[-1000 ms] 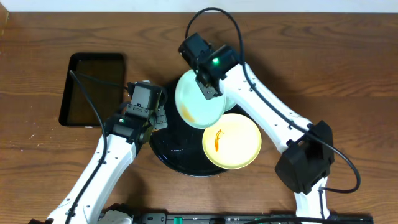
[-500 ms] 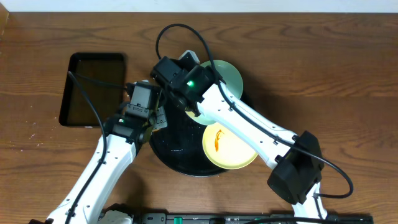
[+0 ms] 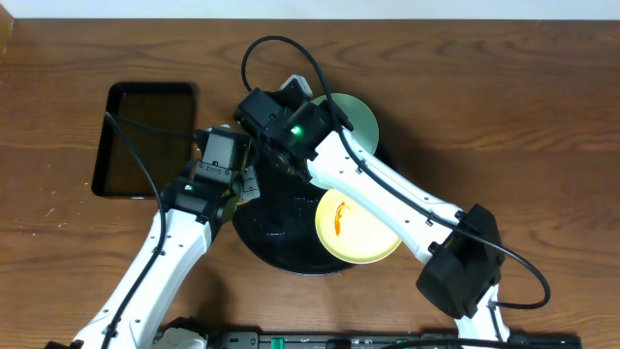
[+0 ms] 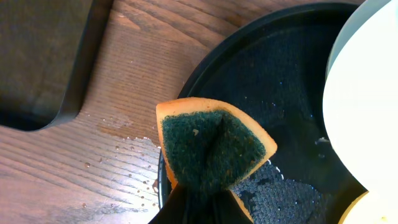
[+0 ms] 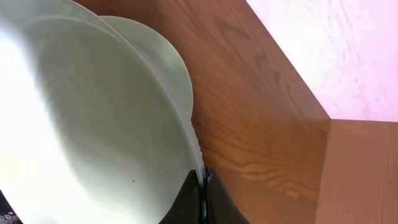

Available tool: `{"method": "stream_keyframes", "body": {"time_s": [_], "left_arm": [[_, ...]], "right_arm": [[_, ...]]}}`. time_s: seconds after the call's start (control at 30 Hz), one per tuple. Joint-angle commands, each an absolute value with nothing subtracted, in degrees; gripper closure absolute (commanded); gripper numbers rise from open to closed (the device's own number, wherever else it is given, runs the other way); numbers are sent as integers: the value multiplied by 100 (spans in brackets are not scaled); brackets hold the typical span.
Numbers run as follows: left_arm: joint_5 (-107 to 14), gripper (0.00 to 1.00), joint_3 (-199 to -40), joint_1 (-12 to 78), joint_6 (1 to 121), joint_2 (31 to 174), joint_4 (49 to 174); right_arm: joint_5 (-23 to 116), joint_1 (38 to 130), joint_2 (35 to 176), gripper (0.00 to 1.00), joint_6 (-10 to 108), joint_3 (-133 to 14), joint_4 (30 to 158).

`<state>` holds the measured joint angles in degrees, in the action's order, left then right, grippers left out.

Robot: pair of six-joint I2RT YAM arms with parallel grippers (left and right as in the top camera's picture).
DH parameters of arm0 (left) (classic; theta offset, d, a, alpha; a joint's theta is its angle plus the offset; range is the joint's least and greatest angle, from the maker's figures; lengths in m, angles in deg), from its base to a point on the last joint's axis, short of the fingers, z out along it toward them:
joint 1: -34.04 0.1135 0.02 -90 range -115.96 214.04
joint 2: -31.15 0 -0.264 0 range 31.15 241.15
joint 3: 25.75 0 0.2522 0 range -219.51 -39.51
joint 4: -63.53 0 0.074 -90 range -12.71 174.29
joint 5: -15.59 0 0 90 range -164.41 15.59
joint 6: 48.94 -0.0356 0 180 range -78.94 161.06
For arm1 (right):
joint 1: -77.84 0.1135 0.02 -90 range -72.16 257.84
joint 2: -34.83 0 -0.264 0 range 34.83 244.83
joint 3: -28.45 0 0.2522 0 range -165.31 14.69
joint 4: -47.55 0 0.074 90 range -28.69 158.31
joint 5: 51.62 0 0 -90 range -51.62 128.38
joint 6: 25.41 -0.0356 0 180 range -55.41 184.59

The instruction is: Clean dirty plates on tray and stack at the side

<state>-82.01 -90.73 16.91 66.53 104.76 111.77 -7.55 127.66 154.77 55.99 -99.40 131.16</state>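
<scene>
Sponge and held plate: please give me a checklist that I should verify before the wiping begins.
1. Left gripper shut on the sponge: ok.
2. Right gripper shut on the rim of the held plate: ok.
3. Sponge touching the held plate: not ok, a gap shows in the left wrist view.
4. Held plate over the tray: ok.
5. Where the sauce lies on the held plate: cannot tell.
6. Yellow plate clean: not ok, an orange smear shows.
</scene>
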Motion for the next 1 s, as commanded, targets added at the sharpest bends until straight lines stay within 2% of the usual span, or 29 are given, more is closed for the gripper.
{"method": "stream_keyframes", "body": {"time_s": [0.0,0.17,0.3,0.73,0.97], "left_arm": [[-8214,92,-9121,1698,6743,10491,11179],[-8253,92,-9121,1768,7453,10491,11308],[-8264,92,-9101,1866,7427,10491,11334],[-8146,92,-9047,2218,7436,10491,11393],[-8102,92,-9045,2218,7440,10491,11369]], "right_arm": [[-873,12786,15309,99,5336,-10066,13116],[10,12375,15309,99,5192,-10077,13118],[226,12047,15265,99,5133,-10082,13142],[193,12032,14937,99,5157,-10082,13120],[-572,12220,14924,99,5153,-10082,13131]]}}
